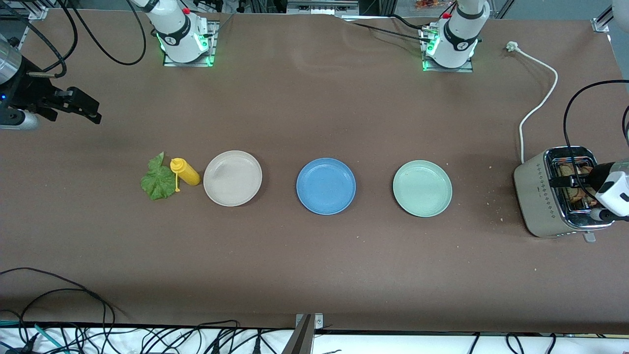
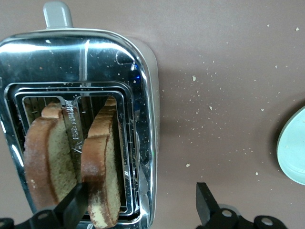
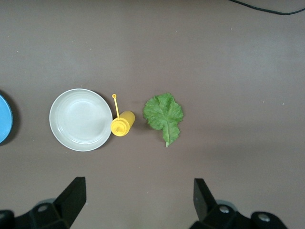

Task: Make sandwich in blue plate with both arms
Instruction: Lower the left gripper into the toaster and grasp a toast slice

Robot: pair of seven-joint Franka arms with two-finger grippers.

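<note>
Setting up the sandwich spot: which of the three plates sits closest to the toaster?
The pale green plate, at the left arm's end of the row, beside the toaster; the blue plate and beige plate lie farther along.

Both arms are glossy white with dark grey joint bands, a red button and green lights glowing at their bases. Black cables trail from them. The left gripper [image 2: 140, 207] and right gripper [image 3: 138, 202] have black, wedge-shaped fingers [image 3: 71, 198].

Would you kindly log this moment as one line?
left gripper open over toaster | right gripper open, waiting | blue plate empty
</note>
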